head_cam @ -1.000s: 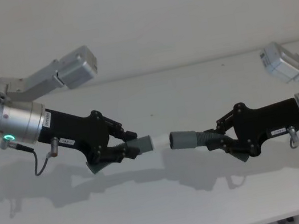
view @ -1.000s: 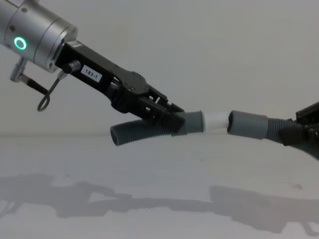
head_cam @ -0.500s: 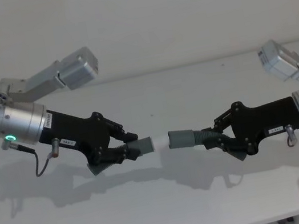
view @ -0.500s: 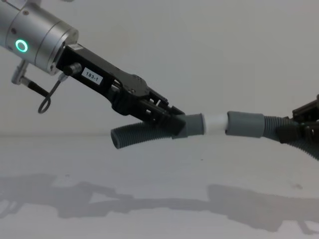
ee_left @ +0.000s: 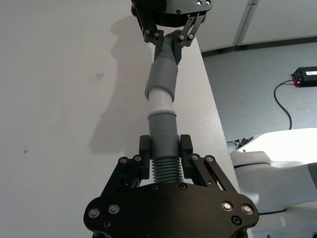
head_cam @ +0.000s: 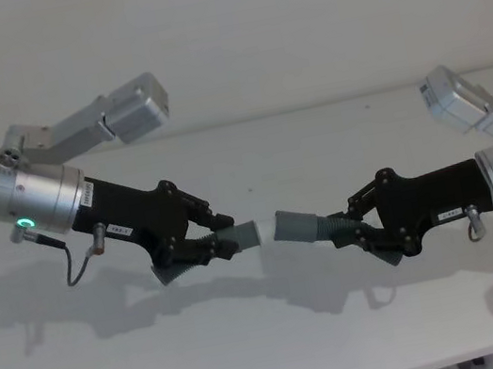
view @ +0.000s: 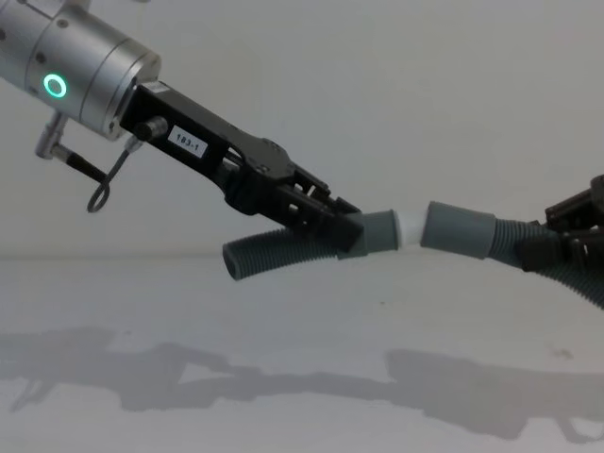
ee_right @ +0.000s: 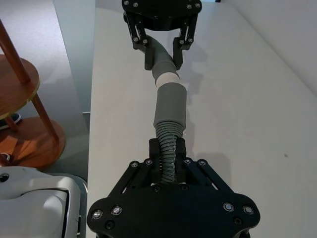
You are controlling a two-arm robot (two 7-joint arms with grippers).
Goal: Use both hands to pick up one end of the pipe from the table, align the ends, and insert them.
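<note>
Both hose pieces of the pipe hang in the air above the white table (head_cam: pixel 276 351). My left gripper (head_cam: pixel 221 238) is shut on the ribbed piece (view: pixel 274 255) just behind its grey cuff (view: pixel 377 232), whose white tip (view: pixel 411 227) points right. My right gripper (head_cam: pixel 345 225) is shut on the other ribbed piece (view: pixel 524 245), with the wider grey cuff (head_cam: pixel 294 226) pointing left. In the left wrist view the white tip (ee_left: pixel 159 101) lines up with the wide cuff (ee_left: pixel 162 79) and meets its mouth. How deep it sits I cannot tell.
Shadows of both arms fall on the table below. The table's edge (ee_left: pixel 210 99) drops to a grey floor with a black box (ee_left: pixel 304 75) and cable. A wooden stand (ee_right: pixel 20 99) is beside the same edge.
Both grippers have moved toward each other. The gap between the ends has closed, and less of the white tip shows than before.
</note>
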